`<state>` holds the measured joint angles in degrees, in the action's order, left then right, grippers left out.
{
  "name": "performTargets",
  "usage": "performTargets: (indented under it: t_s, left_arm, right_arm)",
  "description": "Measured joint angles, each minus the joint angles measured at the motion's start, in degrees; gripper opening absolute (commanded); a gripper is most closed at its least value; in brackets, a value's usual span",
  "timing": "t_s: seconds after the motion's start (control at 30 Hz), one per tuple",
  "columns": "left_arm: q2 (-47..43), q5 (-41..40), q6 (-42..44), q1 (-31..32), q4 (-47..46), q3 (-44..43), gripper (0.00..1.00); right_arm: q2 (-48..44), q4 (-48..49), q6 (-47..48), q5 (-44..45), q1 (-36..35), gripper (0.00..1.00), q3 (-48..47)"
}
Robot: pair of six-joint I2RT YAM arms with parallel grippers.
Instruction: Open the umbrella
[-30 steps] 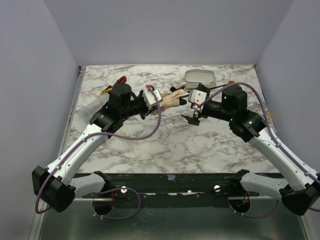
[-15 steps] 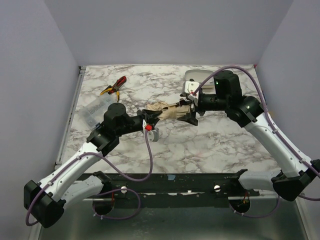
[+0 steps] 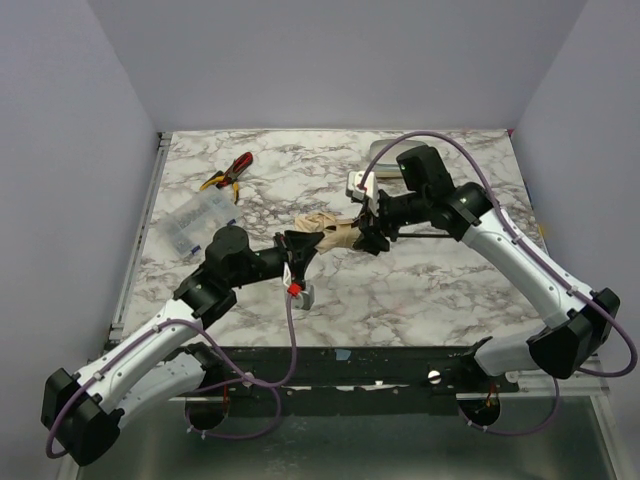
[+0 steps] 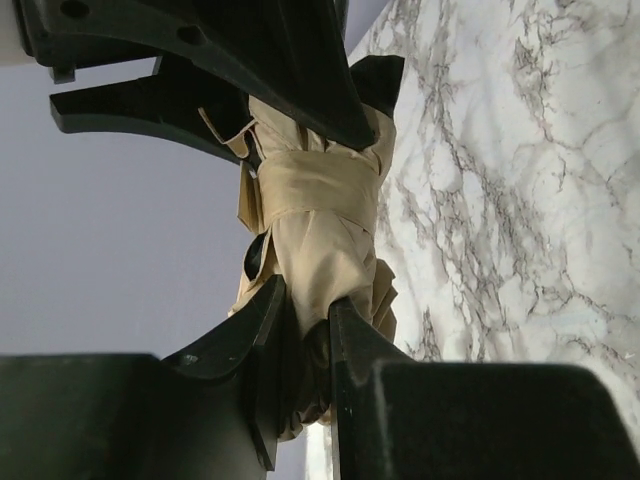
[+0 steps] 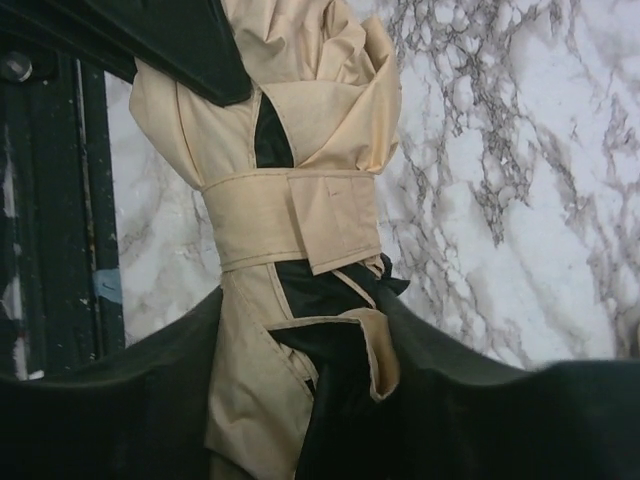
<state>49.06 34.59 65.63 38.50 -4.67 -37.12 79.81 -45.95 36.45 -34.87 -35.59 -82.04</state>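
The umbrella (image 3: 328, 232) is a folded beige bundle with black lining, wrapped by a beige strap (image 5: 290, 215), held level above the marble table between both arms. My left gripper (image 3: 298, 243) is shut on its left end; in the left wrist view the fingers (image 4: 305, 300) pinch the bunched fabric (image 4: 315, 190). My right gripper (image 3: 368, 232) is closing on the other end. In the right wrist view its jaws (image 5: 300, 295) close in on both sides of the bundle just below the strap. A thin black rod (image 3: 435, 237) runs right from that gripper under the arm.
Red-and-yellow pliers (image 3: 228, 172) lie at the back left of the table. A clear plastic box (image 3: 195, 220) sits left of the left arm. A white case (image 3: 382, 150) shows partly behind the right arm. The table's near edge (image 3: 340, 352) is below the umbrella.
The left gripper carried the umbrella toward the near side. The right gripper swung in over the umbrella's right end and went from wide open to half open, still closing round it.
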Motion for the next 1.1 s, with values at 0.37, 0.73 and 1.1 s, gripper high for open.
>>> performTargets:
  t_s: [0.37, 0.73, 1.1]
  left_arm:
    - [-3.5, -1.7, -8.8, 0.2, 6.2, -4.0, 0.55]
    - [-0.4, 8.6, -32.1, -4.7, 21.2, -30.2, 0.43]
    - [9.5, 14.0, -34.8, -5.4, 26.1, -27.3, 0.35]
  right_arm:
    - [-3.3, 4.4, 0.8, 1.7, -0.9, 0.00, 5.6]
    - [-5.1, 5.2, 7.5, 2.1, -0.3, 0.00, 9.2]
    - [-8.5, 5.8, 14.9, 1.4, -3.1, 0.00, 9.2]
